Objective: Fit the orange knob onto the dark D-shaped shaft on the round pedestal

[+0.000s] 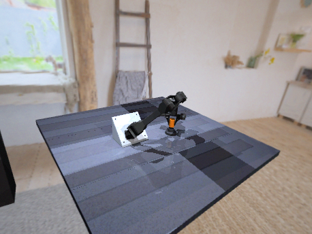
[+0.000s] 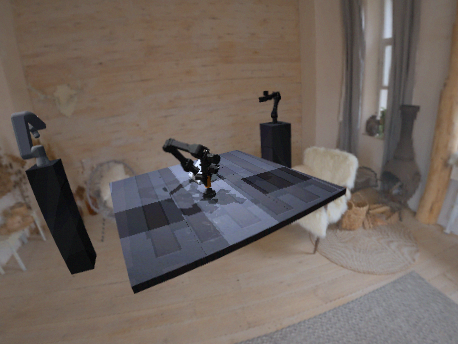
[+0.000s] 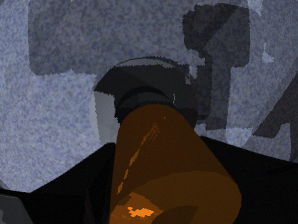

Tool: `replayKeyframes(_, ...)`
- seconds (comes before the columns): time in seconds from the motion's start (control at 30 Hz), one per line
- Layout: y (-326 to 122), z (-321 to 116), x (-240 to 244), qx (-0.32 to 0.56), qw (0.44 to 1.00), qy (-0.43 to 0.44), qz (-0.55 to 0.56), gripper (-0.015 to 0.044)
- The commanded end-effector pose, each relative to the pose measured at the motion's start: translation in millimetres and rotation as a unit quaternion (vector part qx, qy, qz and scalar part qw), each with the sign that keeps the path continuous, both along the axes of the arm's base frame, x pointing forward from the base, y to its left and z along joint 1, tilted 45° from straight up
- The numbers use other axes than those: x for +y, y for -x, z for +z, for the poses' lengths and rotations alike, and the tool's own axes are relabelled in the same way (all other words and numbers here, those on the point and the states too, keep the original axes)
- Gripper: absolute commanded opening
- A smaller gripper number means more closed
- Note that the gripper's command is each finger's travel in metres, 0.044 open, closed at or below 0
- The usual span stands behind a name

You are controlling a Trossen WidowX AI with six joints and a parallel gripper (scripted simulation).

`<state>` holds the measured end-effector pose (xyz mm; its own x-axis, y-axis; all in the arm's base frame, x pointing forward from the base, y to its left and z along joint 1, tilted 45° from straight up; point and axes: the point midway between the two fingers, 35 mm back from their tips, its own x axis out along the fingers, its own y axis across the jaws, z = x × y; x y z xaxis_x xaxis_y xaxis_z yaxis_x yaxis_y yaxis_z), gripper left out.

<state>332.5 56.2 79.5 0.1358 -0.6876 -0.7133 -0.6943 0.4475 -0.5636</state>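
Note:
The orange knob (image 1: 172, 123) (image 2: 208, 183) (image 3: 152, 160) is an upright cylinder. My gripper (image 1: 172, 120) (image 2: 208, 178) (image 3: 156, 148) is shut on it, with a black finger at each side in the wrist view. The dark round pedestal (image 1: 170, 133) (image 2: 210, 196) (image 3: 145, 77) stands on the table directly under the knob. In the wrist view the knob's lower end overlaps the pedestal's raised dark centre. The shaft and its flat side are hidden. I cannot tell from these views how far the knob is down on the shaft, or whether its flat lines up.
The white slanted block (image 1: 127, 124) stands at the arm's base on the dark patterned table (image 1: 143, 201) (image 2: 165, 272). Shadows and reflections of the arm lie around the pedestal. Two black pillars (image 2: 62, 220) (image 2: 276, 142) stand beyond the table's sides.

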Motion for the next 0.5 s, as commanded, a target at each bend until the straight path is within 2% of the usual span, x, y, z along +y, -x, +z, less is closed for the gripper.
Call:
replayKeyframes(0.0,-1.0,0.2,-0.9,-0.002,1.000,-0.001,0.003,0.0000)
replayKeyframes(0.47,1.2,1.3,3.2,0.007,1.000,0.001,0.012,0.0000)
